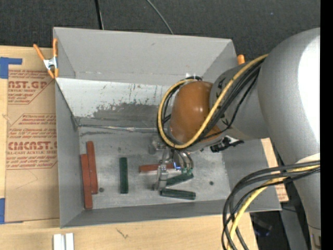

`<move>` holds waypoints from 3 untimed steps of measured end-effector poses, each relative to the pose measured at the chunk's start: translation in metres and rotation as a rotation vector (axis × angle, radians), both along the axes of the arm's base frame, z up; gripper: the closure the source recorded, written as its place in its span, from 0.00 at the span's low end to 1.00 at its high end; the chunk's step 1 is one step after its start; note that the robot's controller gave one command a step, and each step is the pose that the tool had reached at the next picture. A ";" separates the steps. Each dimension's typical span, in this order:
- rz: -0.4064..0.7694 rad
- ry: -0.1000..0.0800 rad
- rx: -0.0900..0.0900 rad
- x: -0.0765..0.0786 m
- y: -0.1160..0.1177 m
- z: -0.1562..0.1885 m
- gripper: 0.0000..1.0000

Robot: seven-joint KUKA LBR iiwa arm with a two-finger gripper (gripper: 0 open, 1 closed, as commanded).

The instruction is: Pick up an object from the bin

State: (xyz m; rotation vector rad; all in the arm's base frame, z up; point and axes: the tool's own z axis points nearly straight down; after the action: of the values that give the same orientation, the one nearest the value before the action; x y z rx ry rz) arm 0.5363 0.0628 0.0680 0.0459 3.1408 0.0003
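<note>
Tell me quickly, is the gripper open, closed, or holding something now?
Gripper: cannot be told. It is low in the bin, just above a dark green stick.

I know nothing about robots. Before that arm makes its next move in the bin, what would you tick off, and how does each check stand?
1. The gripper is low inside the bin, over the right of its floor: ok.
2. Which thing it is aimed at, the tilted dark green stick or the short red-brown piece beside it: cannot tell.
3. Anything already held: cannot tell.
4. Room around it: a second dark green stick lies close by and may get nudged: not ok.
5. The lone green stick and two red-brown sticks at left lie well apart: ok.
</note>
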 end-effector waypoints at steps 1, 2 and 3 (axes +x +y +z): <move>-0.015 -0.001 0.001 -0.009 0.002 0.001 1.00; -0.015 -0.001 0.001 -0.009 0.002 0.001 1.00; -0.015 0.002 0.001 -0.010 0.002 0.004 1.00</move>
State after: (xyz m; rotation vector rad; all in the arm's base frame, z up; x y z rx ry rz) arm 0.5265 0.0646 0.0725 0.0698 3.1428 0.0017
